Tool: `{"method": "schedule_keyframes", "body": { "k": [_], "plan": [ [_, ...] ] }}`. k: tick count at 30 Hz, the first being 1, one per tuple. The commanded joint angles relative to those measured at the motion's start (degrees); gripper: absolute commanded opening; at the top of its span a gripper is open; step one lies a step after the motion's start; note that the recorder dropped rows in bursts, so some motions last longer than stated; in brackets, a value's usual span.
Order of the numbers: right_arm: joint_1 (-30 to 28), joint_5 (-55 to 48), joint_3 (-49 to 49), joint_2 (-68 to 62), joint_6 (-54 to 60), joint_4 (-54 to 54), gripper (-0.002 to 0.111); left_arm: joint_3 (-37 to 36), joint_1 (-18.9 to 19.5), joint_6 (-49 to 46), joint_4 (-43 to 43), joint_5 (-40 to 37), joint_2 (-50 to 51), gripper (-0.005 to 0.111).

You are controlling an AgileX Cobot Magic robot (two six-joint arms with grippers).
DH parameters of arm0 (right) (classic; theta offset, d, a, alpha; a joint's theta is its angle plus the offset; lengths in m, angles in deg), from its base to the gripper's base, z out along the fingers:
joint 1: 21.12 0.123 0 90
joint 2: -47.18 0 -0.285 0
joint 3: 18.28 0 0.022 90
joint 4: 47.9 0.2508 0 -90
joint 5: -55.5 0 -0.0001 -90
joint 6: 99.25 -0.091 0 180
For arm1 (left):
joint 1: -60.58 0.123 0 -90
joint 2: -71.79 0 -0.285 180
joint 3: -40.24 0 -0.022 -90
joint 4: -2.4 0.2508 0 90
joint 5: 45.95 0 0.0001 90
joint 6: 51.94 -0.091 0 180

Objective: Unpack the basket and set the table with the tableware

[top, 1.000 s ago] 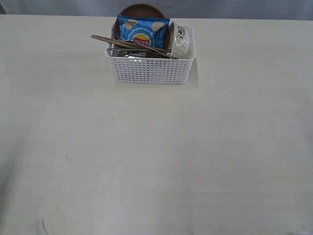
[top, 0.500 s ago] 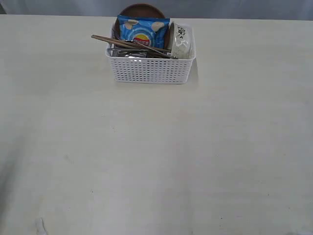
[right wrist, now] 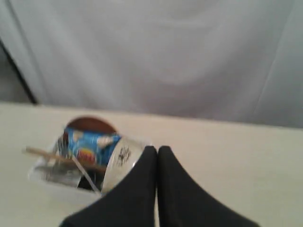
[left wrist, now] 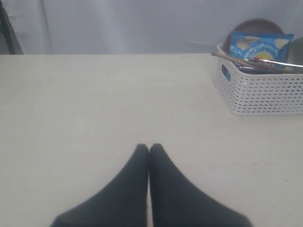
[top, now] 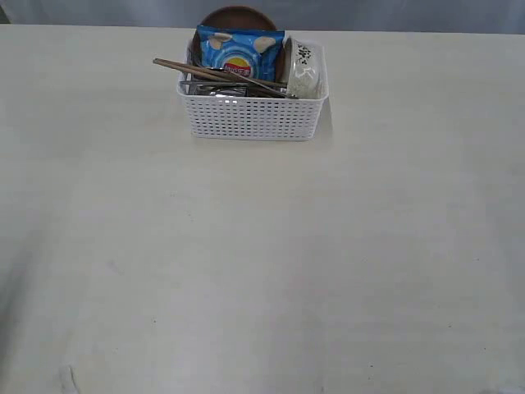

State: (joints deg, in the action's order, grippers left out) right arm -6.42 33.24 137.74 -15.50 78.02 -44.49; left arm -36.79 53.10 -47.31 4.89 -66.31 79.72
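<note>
Ext view: basket (top: 253,116) sits on table (top: 262,271) at upper centre of frame, slightly left of mid, upright, long perforated side facing cam. All the tableware seen is inside it. Brown plate (top: 238,13) stands on edge at the back, its top rim showing above blue bag (top: 239,52), which stands just in front. White bowl (top: 303,71) w/ dark pattern is tipped on its side at basket's right end. Chopsticks (top: 215,74) lie across the top. Their left tips stick out past basket's left rim and they slope down-right toward bowl. Steel cutlery (top: 215,89) glints under them, but can't tell fork from knife.

L gripper (left wrist: 149,148): dark fingers pressed tip to tip, no gap, nothing gripped. It's over table, w/ basket well apart from it.

R gripper (right wrist: 157,150): fingers likewise together, nothing between them. View is blurry. Basket lies beyond the tips, and bowl is partly hidden behind one finger.

Pale curtain (right wrist: 165,56) hangs behind table's far edge.
</note>
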Motion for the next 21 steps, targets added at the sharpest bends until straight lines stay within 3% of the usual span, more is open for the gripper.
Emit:
{"method": "schedule_keyframes", "body": {
  "k": [1, 5, 21],
  "plan": [
    [7.93, -19.82, 13.55, -23.45, 2.73, -0.40, 0.000, -0.18, 0.11, 0.24, 0.52, 0.61, -0.15, 0.000],
    [12.27, -35.48, 26.78, -40.16, 2.73, -0.26, 0.000, -0.18, 0.11, 0.24, 0.52, 0.61, -0.15, 0.000],
    [13.42, -41.86, 52.30, -54.24, 15.33, 9.61, 0.000, -0.18, 0.11, 0.24, 0.52, 0.61, -0.15, 0.000]
  ]
}}
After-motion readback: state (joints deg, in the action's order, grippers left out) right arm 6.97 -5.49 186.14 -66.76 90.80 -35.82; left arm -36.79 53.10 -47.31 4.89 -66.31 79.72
